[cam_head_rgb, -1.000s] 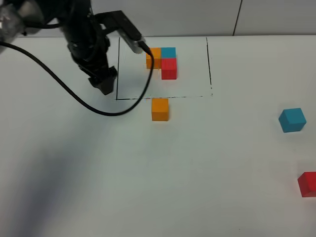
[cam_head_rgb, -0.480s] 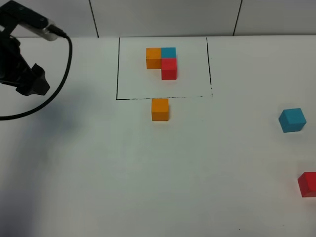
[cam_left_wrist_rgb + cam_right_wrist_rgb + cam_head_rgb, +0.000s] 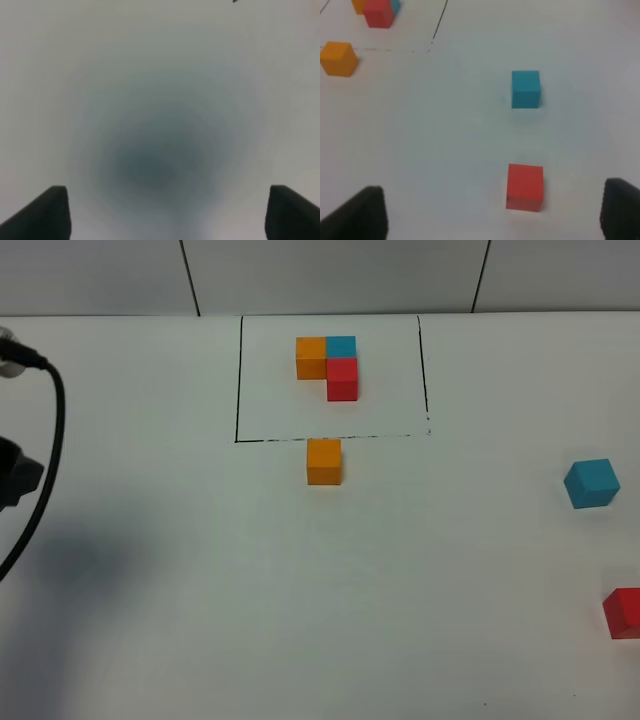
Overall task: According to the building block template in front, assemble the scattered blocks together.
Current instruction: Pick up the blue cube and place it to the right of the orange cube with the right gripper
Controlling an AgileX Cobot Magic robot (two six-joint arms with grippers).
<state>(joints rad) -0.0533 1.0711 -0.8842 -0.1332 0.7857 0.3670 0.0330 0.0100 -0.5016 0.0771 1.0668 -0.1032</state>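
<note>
Worktop: the worktop (image 3: 200,590) is a flat, matte white sheet with no visible grain.
Left arm: only a dark piece of the left arm (image 3: 14,480) shows at the worktop's left edge, casting a soft shadow beside it.
Cable: a smooth, round black cable (image 3: 55,430) curves down along that same edge.
Left end effector: in the left wrist view the left end effector (image 3: 170,215) has its two dark blunt tips far apart. Nothing is between them, and only blurred white surface lies below.
Frame: a thin black outline (image 3: 238,380), rectangular, is drawn on the worktop at the middle of the back edge. Its front line looks broken toward the right corner.
Inside the frame: the building block template (image 3: 328,365) sits in the back half. It is three matte cubes joined together, orange and blue side by side with red in front of the blue.
Orange cube: the orange cube (image 3: 324,461) is loose, smooth-faced and sharp-edged. It sits just outside the frame's front line and looks to touch it.
Sky-blue cube: the sky-blue cube (image 3: 591,483) stands alone near the right edge, turned slightly askew.
Red cube: the red cube (image 3: 624,612) is at the right edge, nearer the front, well apart from the blue one and partly cut off.
Right end effector: in the right wrist view the right end effector (image 3: 493,214) has its dark tips spread wide and holds nothing. The red cube rests on the worktop just ahead of the gap.
</note>
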